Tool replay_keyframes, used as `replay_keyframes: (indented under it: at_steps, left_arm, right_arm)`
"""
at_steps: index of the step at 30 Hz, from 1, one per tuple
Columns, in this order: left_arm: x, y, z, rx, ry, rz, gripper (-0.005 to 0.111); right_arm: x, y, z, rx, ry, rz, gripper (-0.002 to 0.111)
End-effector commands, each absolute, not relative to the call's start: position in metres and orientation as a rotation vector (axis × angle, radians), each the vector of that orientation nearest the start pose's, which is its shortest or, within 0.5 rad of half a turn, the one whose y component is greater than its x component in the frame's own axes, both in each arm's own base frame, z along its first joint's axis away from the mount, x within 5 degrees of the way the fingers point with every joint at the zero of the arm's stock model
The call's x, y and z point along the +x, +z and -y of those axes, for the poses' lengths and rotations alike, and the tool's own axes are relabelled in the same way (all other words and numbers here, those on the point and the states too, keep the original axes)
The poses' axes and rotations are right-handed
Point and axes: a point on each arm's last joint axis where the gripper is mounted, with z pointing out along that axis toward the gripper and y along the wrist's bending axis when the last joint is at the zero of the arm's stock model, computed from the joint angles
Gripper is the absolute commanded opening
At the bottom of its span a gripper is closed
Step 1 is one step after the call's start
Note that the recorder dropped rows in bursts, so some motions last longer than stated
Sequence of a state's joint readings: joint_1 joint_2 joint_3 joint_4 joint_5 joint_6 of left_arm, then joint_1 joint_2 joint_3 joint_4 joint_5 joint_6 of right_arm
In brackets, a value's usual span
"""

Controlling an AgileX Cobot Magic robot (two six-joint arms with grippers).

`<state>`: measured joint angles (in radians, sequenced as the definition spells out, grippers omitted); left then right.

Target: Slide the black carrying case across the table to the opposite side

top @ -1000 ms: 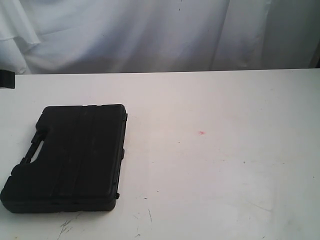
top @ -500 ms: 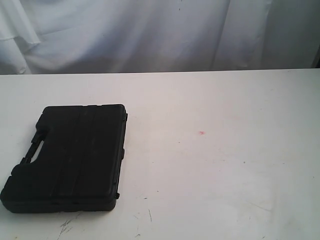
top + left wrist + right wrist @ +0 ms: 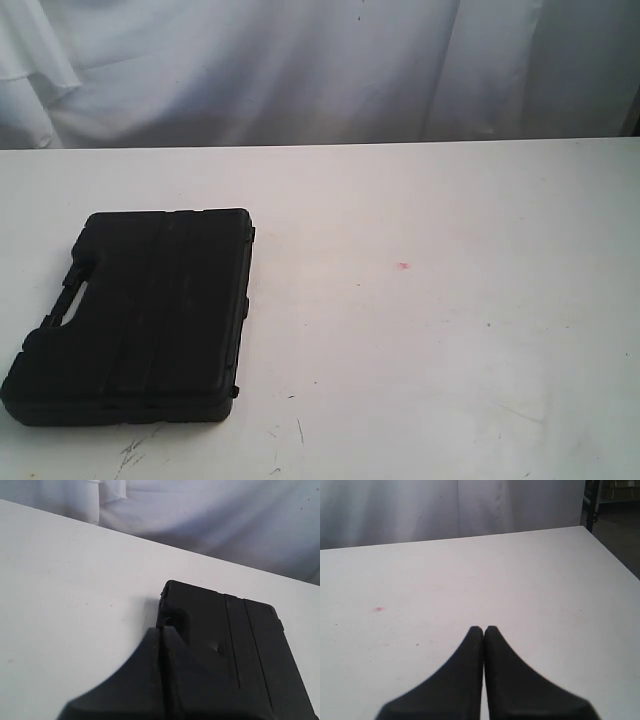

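I'm seeing the black case (image 3: 135, 315) lying just ahead of my left hand (image 3: 161, 630), handle side toward it; both hands are pinched closed, the right hand (image 3: 483, 628) sitting well apart.

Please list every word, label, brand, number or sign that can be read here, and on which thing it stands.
None: no text can be read in any view.
The black plastic carrying case shows only moulded ribs, no label.
The wide white tabletop bears a small red spot and dark scuffs, not writing.
The white cloth backdrop is plain.
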<state>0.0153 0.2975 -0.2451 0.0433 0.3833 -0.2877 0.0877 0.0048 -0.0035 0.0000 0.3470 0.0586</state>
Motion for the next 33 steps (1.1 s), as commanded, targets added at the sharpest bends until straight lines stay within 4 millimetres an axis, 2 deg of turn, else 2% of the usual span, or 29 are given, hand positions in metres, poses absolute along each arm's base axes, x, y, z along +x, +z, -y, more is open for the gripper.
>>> replay_keyframes:
  at_steps: [1,9,14,17,29,33]
  left_arm:
    - [0.072,0.242,-0.003,-0.259,-0.147,-1.857,0.000]
    - [0.074,0.239,-0.003,-0.198,-0.105,-1.840,0.000]
    - [0.069,0.221,-0.002,-0.184,-0.099,-1.886,0.000]
    - [0.062,0.213,0.001,-0.118,-0.089,-1.897,0.000]
    - [0.052,0.218,0.003,-0.005,-0.043,-1.800,0.000]
    - [0.050,0.209,0.003,-0.002,-0.038,-1.792,0.000]
  right_arm:
    - [0.053,0.182,-0.004,-0.035,0.095,-1.830,0.000]
    - [0.053,0.182,-0.004,-0.035,0.095,-1.830,0.000]
    - [0.053,0.182,-0.004,-0.035,0.095,-1.830,0.000]
    - [0.053,0.182,-0.004,-0.035,0.095,-1.830,0.000]
    - [0.053,0.182,-0.004,-0.035,0.095,-1.830,0.000]
    - [0.053,0.182,-0.004,-0.035,0.095,-1.830,0.000]
